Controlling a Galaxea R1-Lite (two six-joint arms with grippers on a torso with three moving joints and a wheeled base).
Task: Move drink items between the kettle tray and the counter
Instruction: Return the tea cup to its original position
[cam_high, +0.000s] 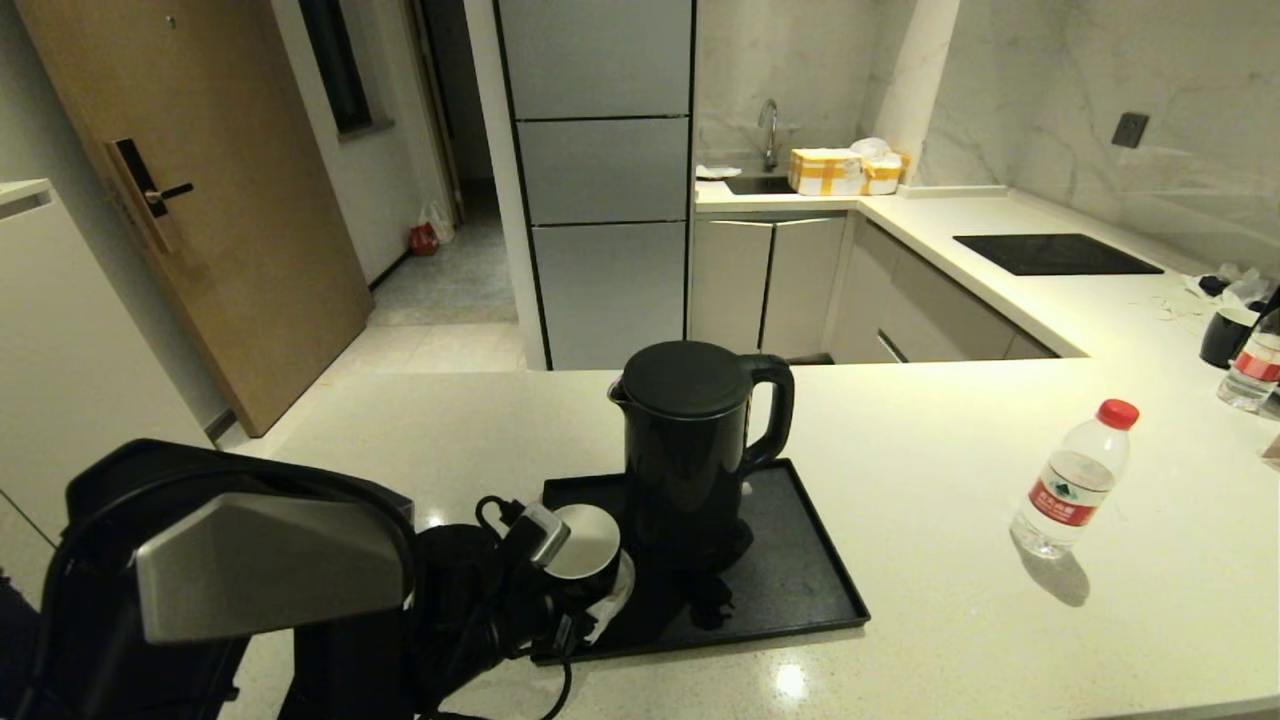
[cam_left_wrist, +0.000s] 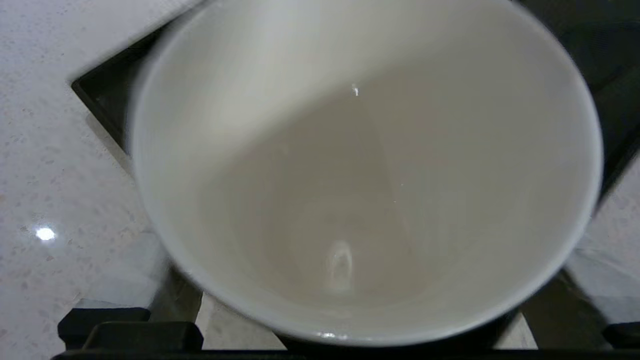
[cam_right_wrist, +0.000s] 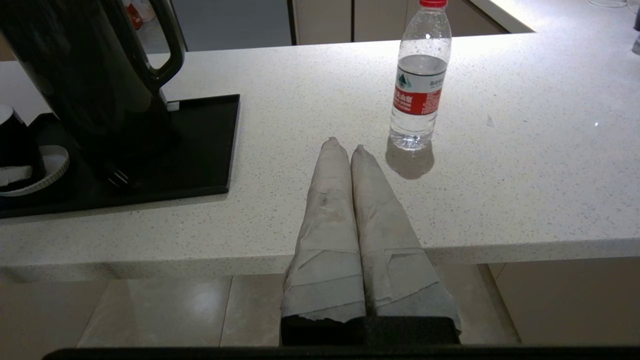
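Observation:
The black cup (cam_high: 585, 545) with its white inside (cam_left_wrist: 360, 175) stands at the front left corner of the glossy black kettle tray (cam_high: 800, 590), over a white saucer (cam_high: 617, 598). My left gripper (cam_high: 568, 578) is shut on the cup, with a taped finger (cam_left_wrist: 125, 280) on each side of it. The clear water bottle (cam_high: 1073, 480) with red cap and label stands upright on the speckled counter (cam_high: 950, 640), right of the tray. My right gripper (cam_right_wrist: 345, 147) is shut and holds nothing. It hovers over the counter's front edge, just short of the bottle (cam_right_wrist: 419, 85).
The tall black kettle (cam_high: 695, 440) stands mid-tray, right behind the cup. A second bottle (cam_high: 1252, 368) and a dark cup (cam_high: 1226, 336) sit at the far right. A black cooktop panel (cam_high: 1055, 253) lies on the back counter.

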